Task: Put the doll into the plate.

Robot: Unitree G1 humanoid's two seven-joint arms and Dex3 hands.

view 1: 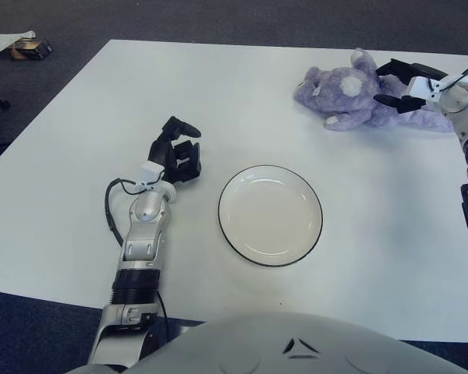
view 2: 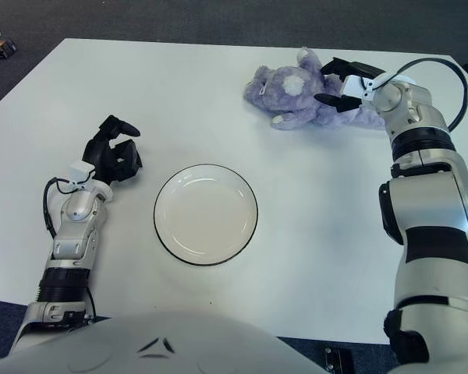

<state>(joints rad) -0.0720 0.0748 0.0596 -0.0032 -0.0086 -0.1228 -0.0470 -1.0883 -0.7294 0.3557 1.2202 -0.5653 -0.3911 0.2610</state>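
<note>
Left eye view. Saw a white table (view 1: 242, 101) with a purple doll (view 1: 359, 97) lying on its side near the far right corner, head toward the left. Found the right hand (view 1: 398, 84) over the doll's body, black fingers (view 1: 390, 68) spread wide, one above the body and one in front of it. Could not tell whether those fingers touched the plush; showed no closed hold on it. Noted a white plate (view 1: 271, 215) with a dark rim, nothing in it, near the table's middle toward the near edge, well apart from the doll. Placed the left hand (view 1: 178, 152) just left of the plate, fingers loosely curled around nothing, forearm running back toward the near edge. Spotted a small box (view 1: 30, 49) with crumpled paper on the dark floor off the far left corner.

Right eye view. Showed the same layout from slightly to the right. Kept the doll (view 2: 304, 97) at the far right, with the right hand (view 2: 343, 82) at its back, fingers (view 2: 331, 100) apart above and in front of the body, the arm reaching in from the right edge. Showed the plate (view 2: 206, 214) bare, between the two arms. Showed the left hand (view 2: 115, 154) left of the plate, grasping nothing.
</note>
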